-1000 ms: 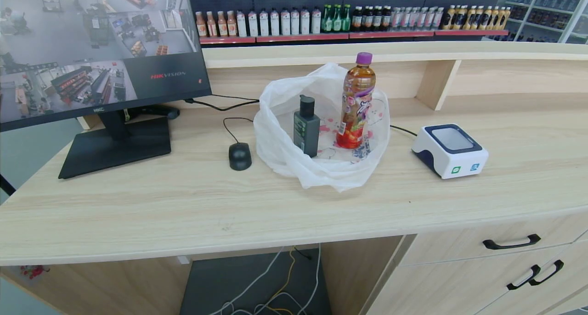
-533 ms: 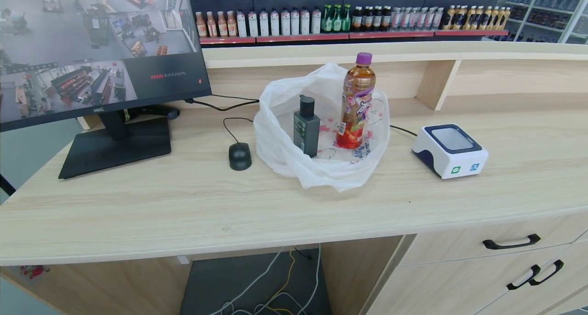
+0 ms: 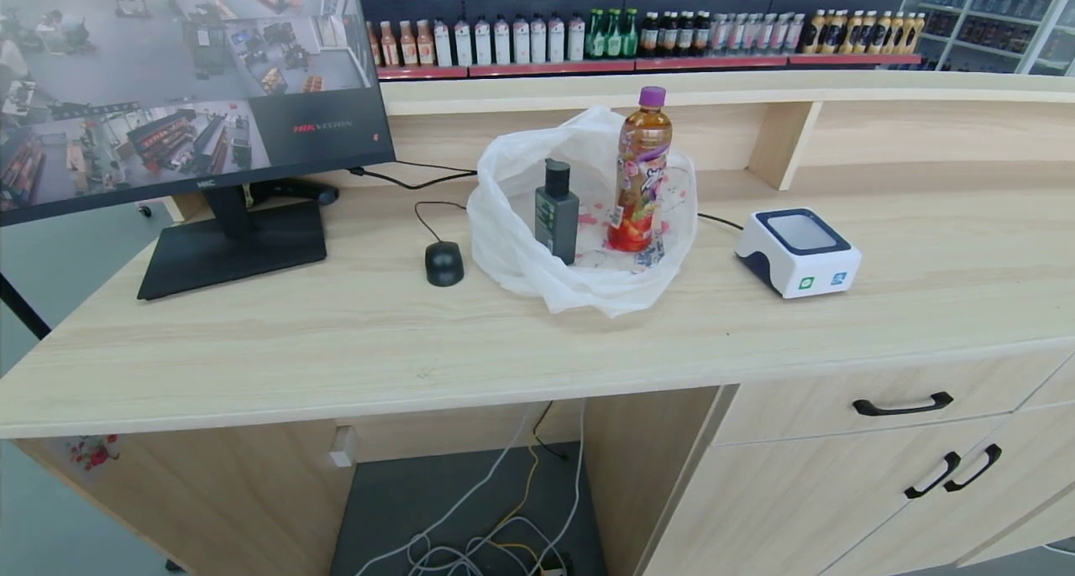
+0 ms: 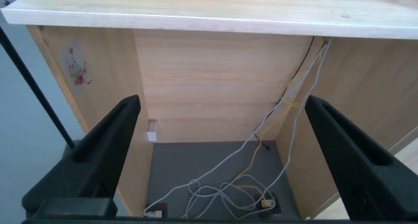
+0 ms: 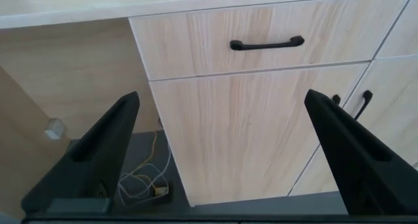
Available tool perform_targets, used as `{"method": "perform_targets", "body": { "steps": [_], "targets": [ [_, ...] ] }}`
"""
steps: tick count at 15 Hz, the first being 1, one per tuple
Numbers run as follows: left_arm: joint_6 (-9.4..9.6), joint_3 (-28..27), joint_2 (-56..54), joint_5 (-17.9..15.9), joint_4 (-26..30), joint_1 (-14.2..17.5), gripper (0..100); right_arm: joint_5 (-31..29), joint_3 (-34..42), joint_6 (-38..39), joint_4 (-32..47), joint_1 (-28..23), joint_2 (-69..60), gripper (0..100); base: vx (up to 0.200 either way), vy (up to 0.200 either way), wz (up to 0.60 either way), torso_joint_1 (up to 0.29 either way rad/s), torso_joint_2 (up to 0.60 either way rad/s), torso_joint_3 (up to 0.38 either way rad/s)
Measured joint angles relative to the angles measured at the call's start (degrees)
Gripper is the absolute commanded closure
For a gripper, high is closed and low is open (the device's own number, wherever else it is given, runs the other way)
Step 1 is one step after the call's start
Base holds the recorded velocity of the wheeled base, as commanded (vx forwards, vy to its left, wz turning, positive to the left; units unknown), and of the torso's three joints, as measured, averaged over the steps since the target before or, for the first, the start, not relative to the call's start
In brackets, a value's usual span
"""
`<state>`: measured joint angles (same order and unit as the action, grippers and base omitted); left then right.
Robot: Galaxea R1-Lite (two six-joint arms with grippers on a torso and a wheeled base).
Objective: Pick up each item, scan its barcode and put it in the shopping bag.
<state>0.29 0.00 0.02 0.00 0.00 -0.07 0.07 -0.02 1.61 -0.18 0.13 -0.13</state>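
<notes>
A white plastic shopping bag (image 3: 579,269) sits open on the wooden counter (image 3: 336,332). Inside it stand a dark green pump bottle (image 3: 556,215) and an orange drink bottle (image 3: 640,173) with a purple cap. A white and blue barcode scanner (image 3: 798,253) rests to the right of the bag. My left gripper (image 4: 222,152) is open below the counter's front edge, facing the open bay with cables. My right gripper (image 5: 222,152) is open too, held low in front of the drawer front (image 5: 268,44).
A monitor (image 3: 185,72) on a black stand sits at the counter's left, with a black mouse (image 3: 443,263) beside the bag. A raised ledge runs along the counter's back. Drawers with black handles (image 3: 903,406) lie below right. Loose cables (image 3: 487,534) lie on the floor.
The whole head view has shifted: the counter now looks smaller and sits higher, more of the cabinet front showing. The bag, bottles and scanner have kept their places on the counter.
</notes>
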Motion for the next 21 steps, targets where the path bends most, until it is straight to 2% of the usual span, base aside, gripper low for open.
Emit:
{"method": "perform_targets", "body": {
  "steps": [21],
  "targets": [
    [-0.87, 0.0, 0.0, 0.0, 0.02, 0.07, 0, 0.0, 0.02, -0.46, 0.11, 0.05, 0.02, 0, 0.0, -0.2, 0.0, 0.004, 0.0, 0.002]
  ]
}}
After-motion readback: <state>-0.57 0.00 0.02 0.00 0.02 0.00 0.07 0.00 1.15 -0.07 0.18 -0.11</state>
